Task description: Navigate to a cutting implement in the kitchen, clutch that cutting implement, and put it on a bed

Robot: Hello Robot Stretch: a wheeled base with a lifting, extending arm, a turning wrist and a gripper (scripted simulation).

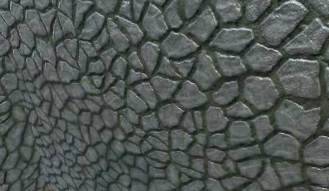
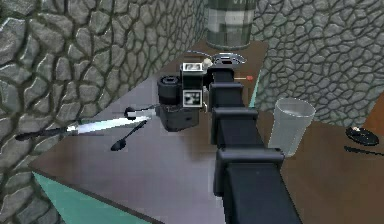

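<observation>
A grey stone wall (image 1: 164,83) of irregular cobbles spreads across the forward view. In the arm side view, the knife (image 2: 95,127) is at the left of a brown countertop (image 2: 330,185), close to the stone wall. It has a black handle pointing toward the view's left and a long, pale, shiny blade whose tip reaches right to the gripper (image 2: 140,113). The knife hangs clear of the counter, so the gripper holds it. Just below the blade's tip is a small dark spoon-like shape (image 2: 124,142). The gripper's dark body sits under two white marker squares (image 2: 190,85) at the end of the dark arm (image 2: 250,170). Beyond them stands a green-and-white striped container (image 2: 230,18), cut off by the top edge, so its contents are hidden. Right of the arm stands a clear tumbler (image 2: 292,125) — the counter shows through its walls. Farther right lies a dark utensil (image 2: 362,138).
</observation>
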